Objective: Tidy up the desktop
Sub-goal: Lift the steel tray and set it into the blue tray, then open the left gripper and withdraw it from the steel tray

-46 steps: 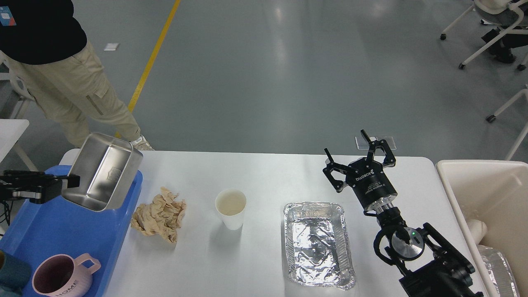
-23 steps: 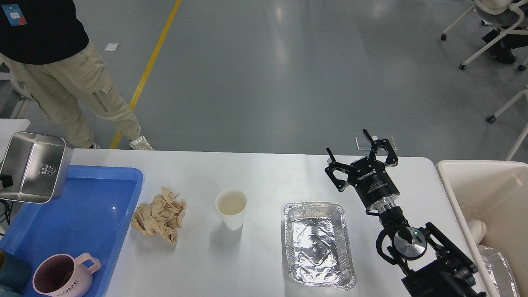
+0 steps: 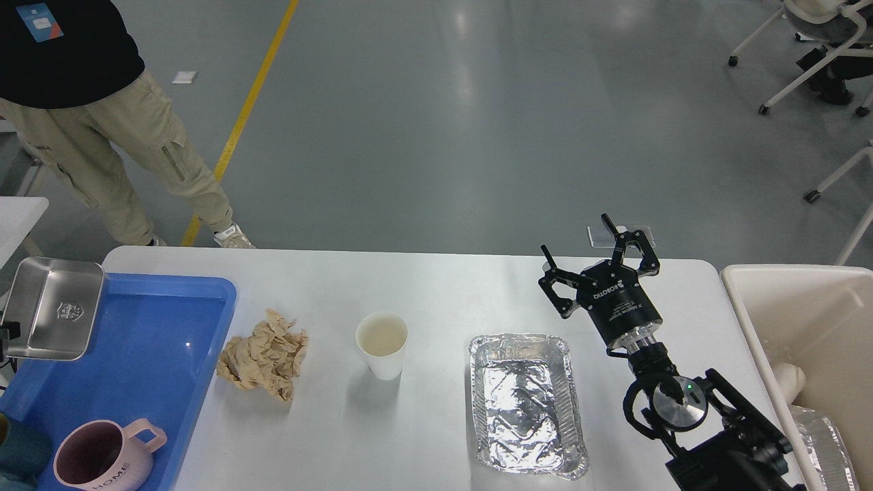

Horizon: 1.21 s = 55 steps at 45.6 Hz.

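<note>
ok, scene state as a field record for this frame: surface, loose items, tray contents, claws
surface: white desktop
loose items on desktop: crumpled brown paper, white paper cup upright, foil tray empty
blue tray, left end: pink mug; steel pan tilted at its far-left corner
bin, right of desktop: cream, holds some discarded items
right claw: open, empty, above desktop behind the foil tray
left claw: mostly out of frame at left edge by the steel pan; state unclear

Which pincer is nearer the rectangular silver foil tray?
Right. The right pincer hovers open just beyond the rectangular silver foil tray's far right corner; the left pincer's fingers are mostly out of view at the far left edge.
</note>
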Each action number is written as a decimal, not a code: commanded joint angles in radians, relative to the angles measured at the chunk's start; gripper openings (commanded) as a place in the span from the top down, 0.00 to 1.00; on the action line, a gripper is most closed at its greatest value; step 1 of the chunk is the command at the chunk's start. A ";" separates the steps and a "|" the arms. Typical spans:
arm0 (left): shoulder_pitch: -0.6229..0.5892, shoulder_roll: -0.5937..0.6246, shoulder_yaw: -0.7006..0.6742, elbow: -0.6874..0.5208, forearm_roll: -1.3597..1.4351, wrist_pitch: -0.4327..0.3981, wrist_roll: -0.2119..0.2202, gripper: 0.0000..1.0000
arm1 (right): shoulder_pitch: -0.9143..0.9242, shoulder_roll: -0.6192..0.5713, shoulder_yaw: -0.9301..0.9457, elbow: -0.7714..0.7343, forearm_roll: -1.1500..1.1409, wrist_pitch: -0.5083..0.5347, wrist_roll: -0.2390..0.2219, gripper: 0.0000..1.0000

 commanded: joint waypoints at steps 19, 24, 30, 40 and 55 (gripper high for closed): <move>0.002 -0.238 0.106 0.200 0.000 0.015 0.000 0.95 | -0.009 0.003 -0.001 0.013 0.000 -0.002 0.000 0.00; 0.002 -0.263 0.157 0.210 0.000 0.046 0.000 0.94 | -0.010 0.000 -0.001 0.013 0.000 -0.002 0.000 0.00; 0.002 -0.298 0.178 0.237 0.000 0.049 0.000 0.93 | -0.010 0.000 -0.001 0.013 0.000 -0.002 0.000 0.00; -0.001 -0.300 0.177 0.239 -0.018 0.049 0.000 0.58 | -0.010 0.000 -0.001 0.013 0.000 -0.002 0.000 0.00; -0.004 -0.286 0.120 0.210 -0.063 0.046 -0.029 0.23 | -0.010 0.000 -0.002 0.013 0.000 -0.002 0.000 0.00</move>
